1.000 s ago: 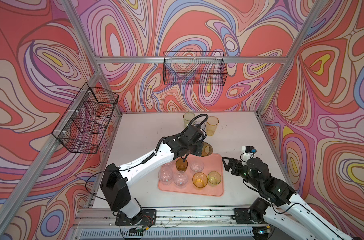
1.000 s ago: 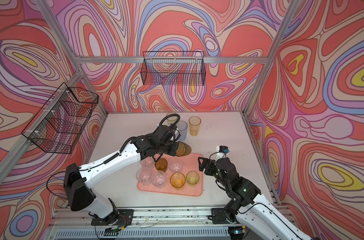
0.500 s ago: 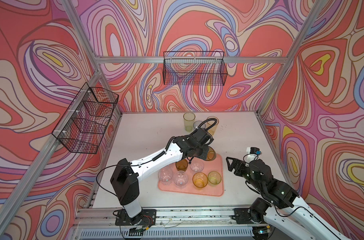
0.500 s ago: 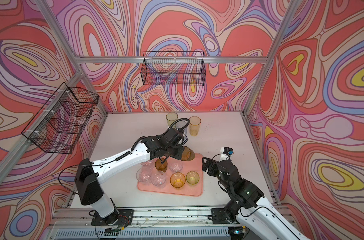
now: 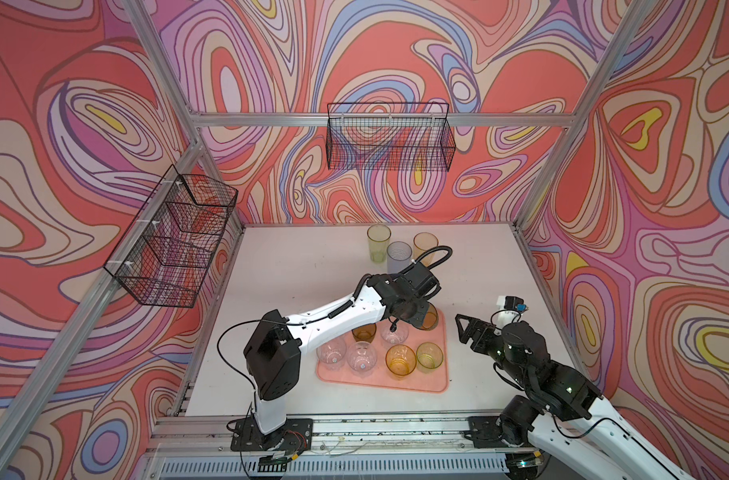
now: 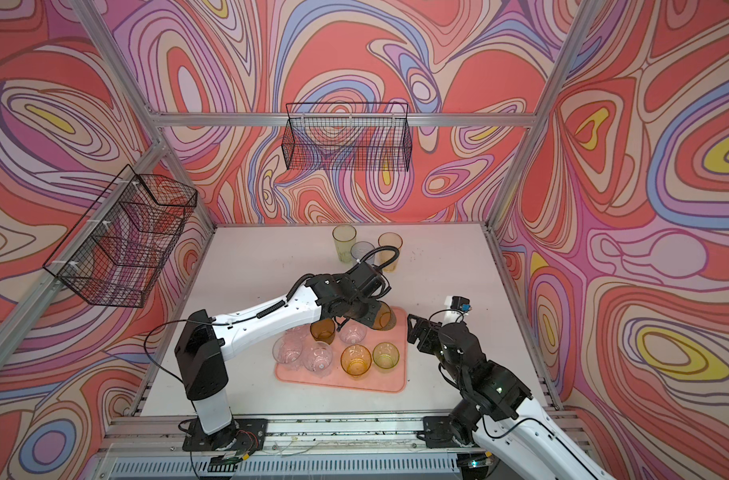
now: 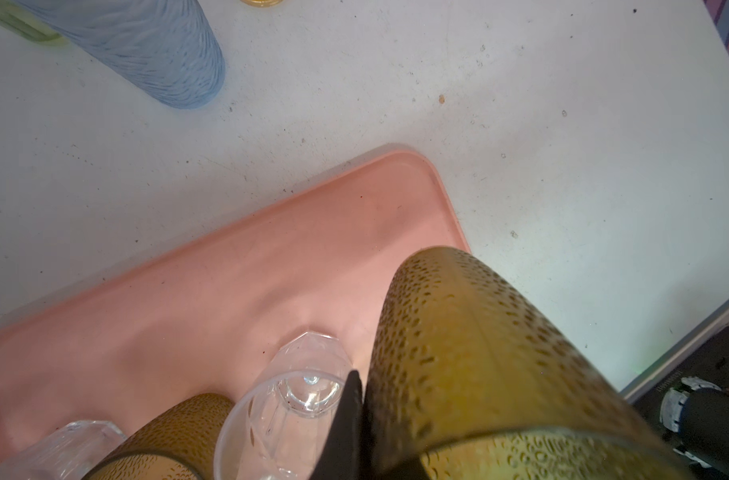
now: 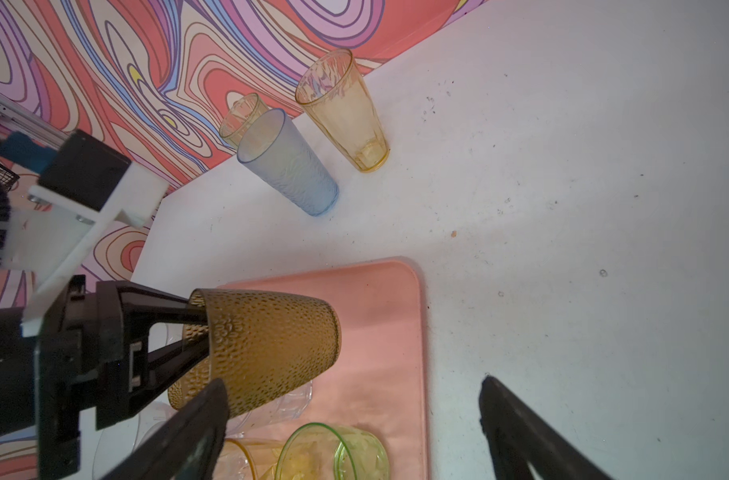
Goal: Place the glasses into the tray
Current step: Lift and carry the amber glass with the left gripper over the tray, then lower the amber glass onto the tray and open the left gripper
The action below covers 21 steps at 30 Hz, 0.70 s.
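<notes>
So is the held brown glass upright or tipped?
Tipped: the left gripper pinches the brown glass by its rim, slanted over the tray.

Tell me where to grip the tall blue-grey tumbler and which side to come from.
Probably pinch the blue-grey tumbler at its rim, one finger inside, coming from above on the side facing the tray. It stands upright with its mouth open, and the yellow tumbler and orange tumbler stand close behind it on either side.

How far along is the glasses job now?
Done: clear glasses, a brown glass, an amber glass and a green glass stand on the tray. In hand: the left gripper holds a second brown glass by its rim over the tray corner. Left: the yellow glass, blue-grey glass and orange glass on the table.
</notes>
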Motion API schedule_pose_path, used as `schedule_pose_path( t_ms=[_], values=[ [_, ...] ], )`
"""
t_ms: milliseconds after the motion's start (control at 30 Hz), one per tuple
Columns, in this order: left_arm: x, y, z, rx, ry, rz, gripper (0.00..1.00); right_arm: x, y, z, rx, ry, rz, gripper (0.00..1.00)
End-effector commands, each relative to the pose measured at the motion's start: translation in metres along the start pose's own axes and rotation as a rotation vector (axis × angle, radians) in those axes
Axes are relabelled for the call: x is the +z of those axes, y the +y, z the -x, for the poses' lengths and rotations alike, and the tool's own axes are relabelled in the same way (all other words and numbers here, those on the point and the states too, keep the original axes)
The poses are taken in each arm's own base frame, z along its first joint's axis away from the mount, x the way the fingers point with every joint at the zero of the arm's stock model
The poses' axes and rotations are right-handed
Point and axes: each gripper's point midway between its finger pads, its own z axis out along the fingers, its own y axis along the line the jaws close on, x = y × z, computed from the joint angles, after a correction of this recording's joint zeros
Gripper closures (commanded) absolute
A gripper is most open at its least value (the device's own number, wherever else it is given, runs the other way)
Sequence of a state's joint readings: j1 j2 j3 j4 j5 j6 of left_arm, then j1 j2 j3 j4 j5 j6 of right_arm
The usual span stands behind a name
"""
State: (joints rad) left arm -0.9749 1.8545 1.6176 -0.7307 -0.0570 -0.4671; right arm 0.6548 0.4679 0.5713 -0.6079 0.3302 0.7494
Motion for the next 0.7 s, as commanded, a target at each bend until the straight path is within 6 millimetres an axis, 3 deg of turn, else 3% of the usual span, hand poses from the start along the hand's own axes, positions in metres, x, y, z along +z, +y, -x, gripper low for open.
schedule_pose_path(
  t_ms=[0,667],
  values=[
    [0.004,0.0,-0.003,0.015,0.028,0.019,0.98,0.0,-0.01,-0.004,0.006,-0.006,-0.029,0.03],
    [0.033,-0.001,-0.019,0.04,0.112,0.05,0.92,-0.003,-0.017,-0.011,0.021,0.011,-0.036,0.03]
  ],
)
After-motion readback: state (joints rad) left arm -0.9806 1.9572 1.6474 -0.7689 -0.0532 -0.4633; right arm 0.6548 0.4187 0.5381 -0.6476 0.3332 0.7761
